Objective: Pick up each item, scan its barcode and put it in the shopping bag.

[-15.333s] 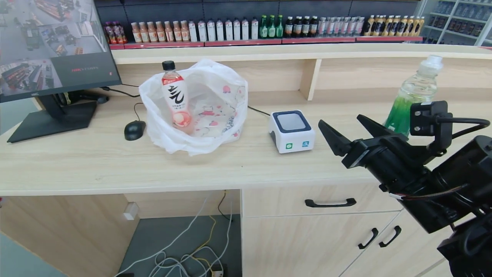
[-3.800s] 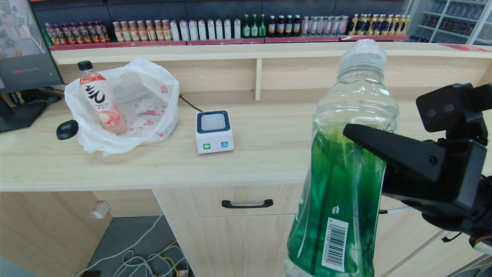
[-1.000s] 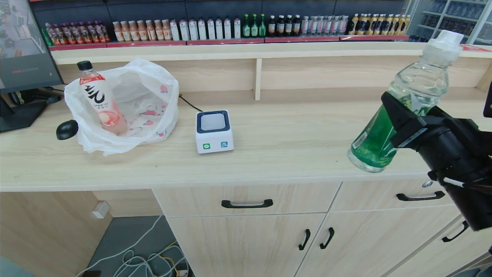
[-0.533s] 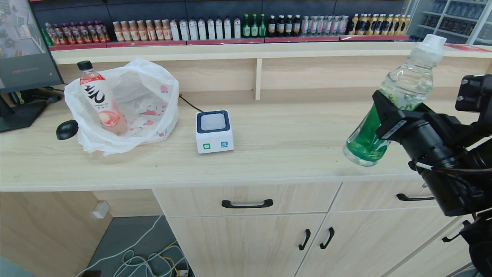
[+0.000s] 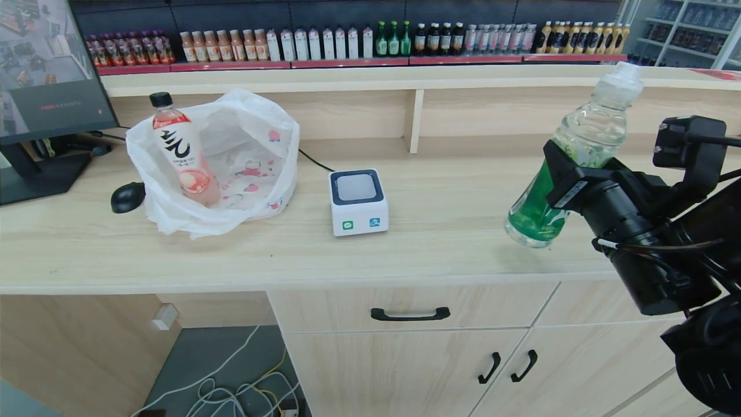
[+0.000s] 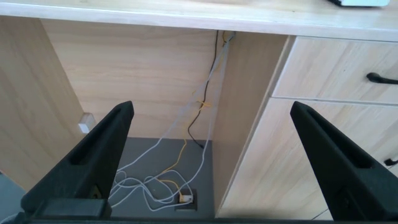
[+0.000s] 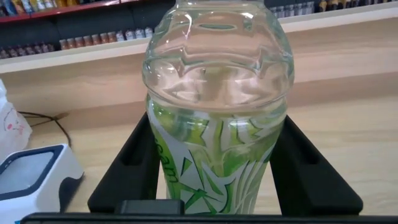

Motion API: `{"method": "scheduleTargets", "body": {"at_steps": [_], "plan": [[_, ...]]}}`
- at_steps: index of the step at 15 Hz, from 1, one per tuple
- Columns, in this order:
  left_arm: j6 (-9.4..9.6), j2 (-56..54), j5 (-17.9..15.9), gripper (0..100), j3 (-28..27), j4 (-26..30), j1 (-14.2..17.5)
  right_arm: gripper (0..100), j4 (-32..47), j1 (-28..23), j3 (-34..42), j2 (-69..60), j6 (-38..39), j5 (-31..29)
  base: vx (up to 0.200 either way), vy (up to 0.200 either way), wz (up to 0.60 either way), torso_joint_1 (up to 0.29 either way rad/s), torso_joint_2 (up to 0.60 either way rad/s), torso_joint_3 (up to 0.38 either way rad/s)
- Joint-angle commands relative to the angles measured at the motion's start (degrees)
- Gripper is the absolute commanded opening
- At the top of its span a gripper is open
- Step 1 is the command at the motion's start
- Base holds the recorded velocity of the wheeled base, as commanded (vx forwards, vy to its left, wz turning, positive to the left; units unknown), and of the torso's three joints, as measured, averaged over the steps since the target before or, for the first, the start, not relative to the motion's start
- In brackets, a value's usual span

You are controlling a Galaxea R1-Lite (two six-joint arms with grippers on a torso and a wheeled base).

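Note:
My right gripper [image 5: 558, 174] is shut on a clear bottle with a green label [image 5: 560, 174], held tilted above the right part of the wooden counter [image 5: 440, 231]; the same bottle [image 7: 217, 130] sits between the fingers [image 7: 130, 168] in the right wrist view. A white barcode scanner [image 5: 358, 201] stands mid-counter, with its corner [image 7: 31, 177] also in the right wrist view. Left of it stands a white shopping bag [image 5: 231, 168] holding an upright pink bottle [image 5: 182, 150]. My left gripper [image 6: 211, 158] hangs open below counter height, facing the knee space and cables.
A black mouse [image 5: 127, 197] and a monitor [image 5: 40, 69] sit at the counter's left end. A raised back ledge [image 5: 405, 78] runs behind the counter, with shelves of bottles [image 5: 370, 43] beyond. Drawers and cabinet doors [image 5: 440, 336] are under the counter.
The right gripper has closed on the green bottle and lifted it slightly over the counter. The head camera has shifted, so the bag and scanner appear further right.

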Motion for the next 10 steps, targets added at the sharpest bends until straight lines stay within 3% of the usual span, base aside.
{"method": "scheduleTargets", "body": {"at_steps": [1, 10], "plan": [[-0.01, -0.02, 0.0, 100, 0.0, 0.0, 0.07, 0, 0.02, 0.12, -0.15, 0.57, 0.05, 0.08, 0.0, 0.2, 0.0, -0.002, 0.0, 0.002], [-0.18, -0.02, 0.0, 100, 0.0, 0.0, 0.07, 0, 0.02, 1.44, -2.52, 0.57, -0.66, 0.08, 0.0, 0.2, 0.0, 0.004, 0.0, 0.002]]}}
